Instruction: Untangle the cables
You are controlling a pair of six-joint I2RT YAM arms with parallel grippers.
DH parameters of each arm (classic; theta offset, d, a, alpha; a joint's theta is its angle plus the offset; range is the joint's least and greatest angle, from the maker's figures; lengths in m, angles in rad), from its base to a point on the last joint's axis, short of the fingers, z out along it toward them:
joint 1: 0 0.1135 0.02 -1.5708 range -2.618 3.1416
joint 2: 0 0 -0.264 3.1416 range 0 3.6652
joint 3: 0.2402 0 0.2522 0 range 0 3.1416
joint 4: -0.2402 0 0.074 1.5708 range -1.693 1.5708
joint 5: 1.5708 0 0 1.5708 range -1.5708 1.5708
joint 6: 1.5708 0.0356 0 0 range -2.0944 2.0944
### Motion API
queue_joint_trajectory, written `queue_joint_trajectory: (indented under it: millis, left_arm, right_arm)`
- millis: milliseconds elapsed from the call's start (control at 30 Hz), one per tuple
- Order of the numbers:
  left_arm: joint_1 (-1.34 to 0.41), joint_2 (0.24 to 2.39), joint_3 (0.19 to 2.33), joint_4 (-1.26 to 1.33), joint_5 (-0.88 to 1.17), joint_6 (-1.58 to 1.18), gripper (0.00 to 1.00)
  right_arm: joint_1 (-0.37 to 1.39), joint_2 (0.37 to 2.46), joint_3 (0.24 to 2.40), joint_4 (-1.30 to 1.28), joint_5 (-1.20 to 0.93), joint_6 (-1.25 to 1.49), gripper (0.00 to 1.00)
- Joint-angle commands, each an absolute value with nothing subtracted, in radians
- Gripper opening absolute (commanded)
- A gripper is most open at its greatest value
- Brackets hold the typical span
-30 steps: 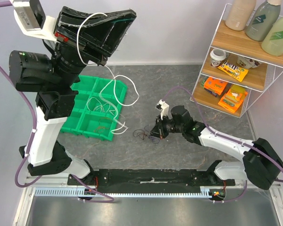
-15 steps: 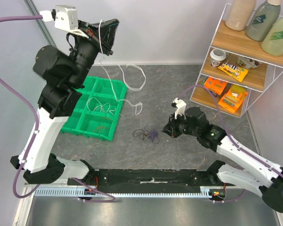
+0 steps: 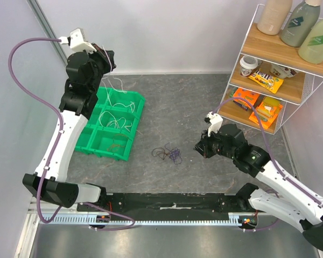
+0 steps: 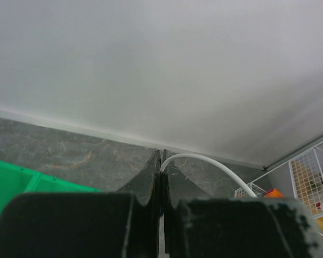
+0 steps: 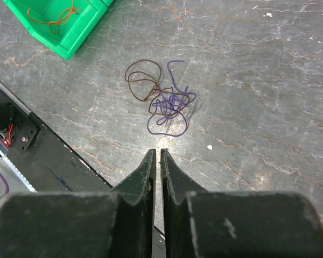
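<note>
Top external view: left hand (image 3: 107, 59) is now hanging over the green tray (image 3: 141, 102), having swung the white cable (image 4: 204, 161) clear of the pile, and is pinching it tight. Separation progressing. The right hand (image 5: 156, 153), closed and empty, is backing off. The purple-brown clump (image 5: 161, 99) is lying on the table (image 3: 177, 102), apart, ahead of its tips.

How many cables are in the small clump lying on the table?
2. In the right wrist view, a brown cable lies on the left; a purple cable is tangled against it on the right. Thinner ones could be hidden underneath.
</note>
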State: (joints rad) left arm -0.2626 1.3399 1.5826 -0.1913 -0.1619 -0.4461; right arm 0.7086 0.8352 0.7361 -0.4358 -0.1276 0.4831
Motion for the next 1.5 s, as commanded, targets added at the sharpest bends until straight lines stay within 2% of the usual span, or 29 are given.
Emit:
queue_joint_trajectory:
  millis: [0, 333, 733, 1000, 1233, 1367, 1467]
  left_arm:
    - [-0.215, 1.330, 1.548, -0.161, -0.158, -0.552, 0.02]
    - [-0.158, 1.341, 1.543, -0.178, -0.130, -0.522, 0.02]
    - [-0.094, 1.359, 1.402, -0.195, -0.063, -0.457, 0.02]
    - [-0.094, 1.247, 1.082, -0.175, -0.044, -0.519, 0.02]
    - [-0.094, 1.357, 1.063, -0.222, -0.005, -0.502, 0.02]
    - [-0.094, 1.402, 0.979, -0.157, -0.012, -0.503, 0.02]
    - [-0.095, 1.468, 1.011, -0.153, 0.037, -0.495, 0.01]
  right_arm:
    - [0.703, 0.792, 0.776, -0.471, -0.075, 0.466, 0.13]
    - [0.703, 0.792, 0.772, -0.468, -0.071, 0.471, 0.12]
    - [0.701, 0.779, 0.762, -0.472, -0.071, 0.483, 0.12]
    - [0.701, 0.773, 0.759, -0.472, -0.061, 0.497, 0.12]
    - [0.701, 0.782, 0.761, -0.472, -0.080, 0.508, 0.12]
    - [0.701, 0.764, 0.752, -0.471, -0.077, 0.520, 0.12]
    - [0.701, 0.753, 0.750, -0.477, -0.077, 0.526, 0.12]
